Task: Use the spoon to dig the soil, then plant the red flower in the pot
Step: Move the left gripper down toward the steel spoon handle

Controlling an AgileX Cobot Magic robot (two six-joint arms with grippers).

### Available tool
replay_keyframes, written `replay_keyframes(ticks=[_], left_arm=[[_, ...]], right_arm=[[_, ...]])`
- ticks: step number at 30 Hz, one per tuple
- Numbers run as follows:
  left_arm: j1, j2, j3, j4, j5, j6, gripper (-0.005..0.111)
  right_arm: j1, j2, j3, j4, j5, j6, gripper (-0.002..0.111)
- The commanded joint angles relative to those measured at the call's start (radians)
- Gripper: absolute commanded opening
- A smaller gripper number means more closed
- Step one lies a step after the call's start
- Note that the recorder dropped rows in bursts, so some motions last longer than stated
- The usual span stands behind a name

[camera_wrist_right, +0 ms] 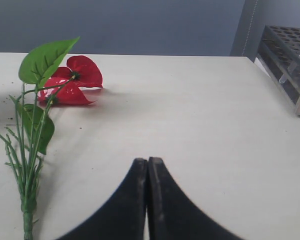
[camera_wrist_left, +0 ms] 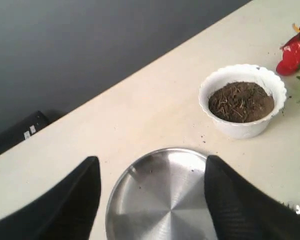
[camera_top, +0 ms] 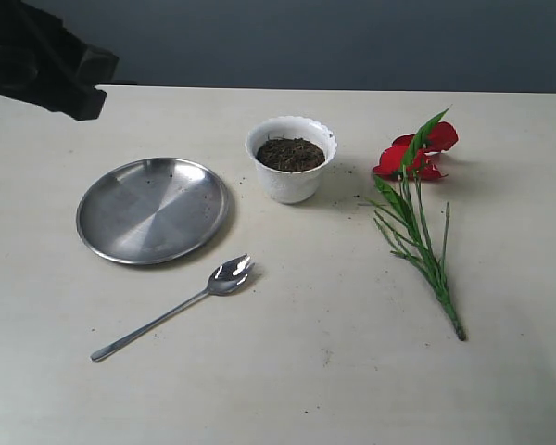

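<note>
The white scalloped pot [camera_top: 291, 159] [camera_wrist_left: 242, 100] stands at the table's middle back, filled with dark brown soil [camera_top: 290, 154] [camera_wrist_left: 241, 101]. The silver spoon [camera_top: 176, 307] lies flat in front of the steel plate, bowl toward the pot. The red flower [camera_top: 415, 190] [camera_wrist_right: 45, 90] lies on its side to the right of the pot, petals toward the back. My left gripper [camera_wrist_left: 152, 165] is open and empty, high above the plate; only part of its arm [camera_top: 42, 56] shows at the top left of the exterior view. My right gripper [camera_wrist_right: 148, 162] is shut and empty, beside the flower's stem.
A round steel plate [camera_top: 154, 209] [camera_wrist_left: 162, 197] lies left of the pot with a few soil crumbs on it. Soil specks dot the table around the pot. A rack [camera_wrist_right: 287, 55] stands at the table's edge in the right wrist view.
</note>
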Motion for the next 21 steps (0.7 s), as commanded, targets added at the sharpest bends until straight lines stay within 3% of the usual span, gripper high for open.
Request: replay_keyframes(ticks=[1,10,17,21], left_arm=[[-0.006,0.045,-0.017,-0.064,0.020,0.002,0.058],[-0.006,0.121,-0.054,-0.201,0.068,0.007,0.058],[-0.006,0.146,-0.074,-0.368,-0.100,0.227,0.058],[-0.006,0.152,-0.101,-0.416,-0.171,0.231,0.058]], right_arm=[[-0.003,-0.003,0.005,0.000,-0.012,-0.001,0.000],[-0.003,-0.003,0.005,0.000,-0.012,-0.001,0.000],[-0.003,-0.003,0.005,0.000,-0.012,-0.001,0.000],[-0.003,-0.003,0.005,0.000,-0.012,-0.001,0.000]])
